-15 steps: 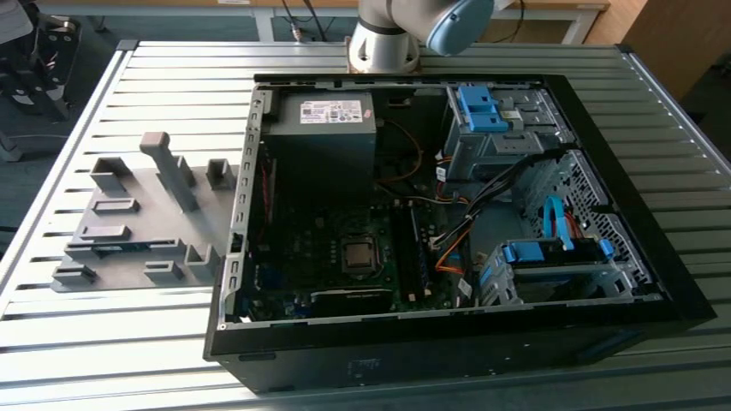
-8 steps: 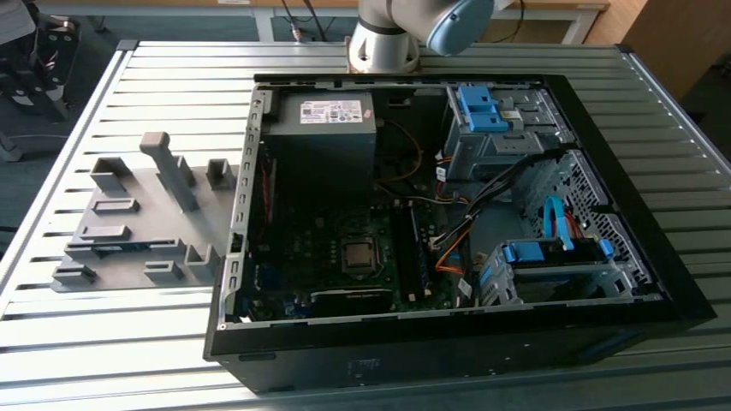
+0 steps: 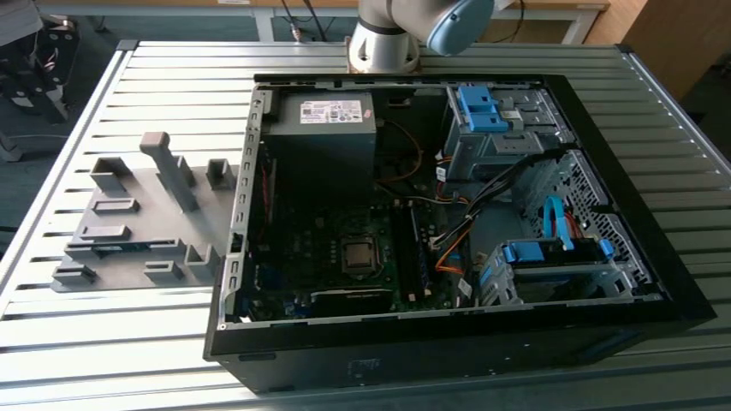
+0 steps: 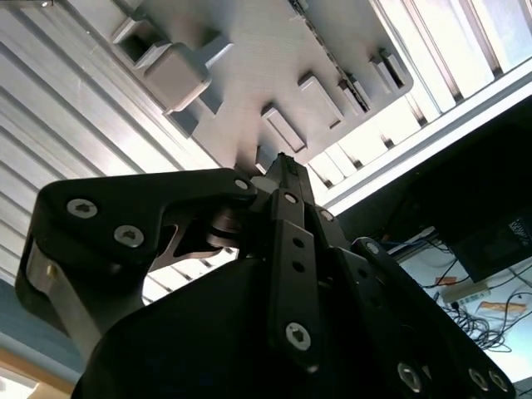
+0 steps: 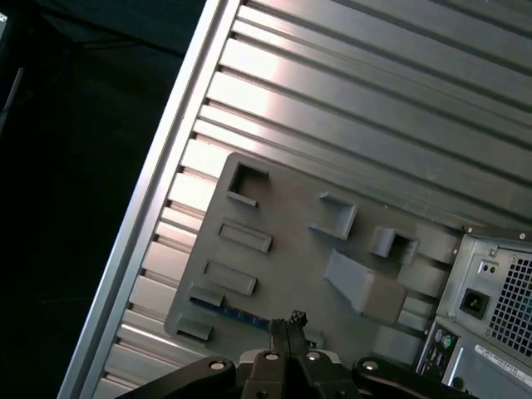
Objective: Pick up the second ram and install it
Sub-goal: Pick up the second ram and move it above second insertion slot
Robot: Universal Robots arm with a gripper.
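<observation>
My black gripper hung with its fingertips pressed together, gripping nothing, above the grey plastic fixture plate with its upright blocks. The second ram, a long, thin dark-green memory board, lay along the plate's near edge, to the exterior view's left of the open black computer case.

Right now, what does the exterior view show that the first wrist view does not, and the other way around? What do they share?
Exterior view: the inside of the open computer case, with its motherboard and blue drive brackets, plus the arm's base.

First wrist view: the claw, and the case's back panel with its power socket.

Both: the slatted table, the grey holder plate, and the second ram lying in the plate near one edge.
</observation>
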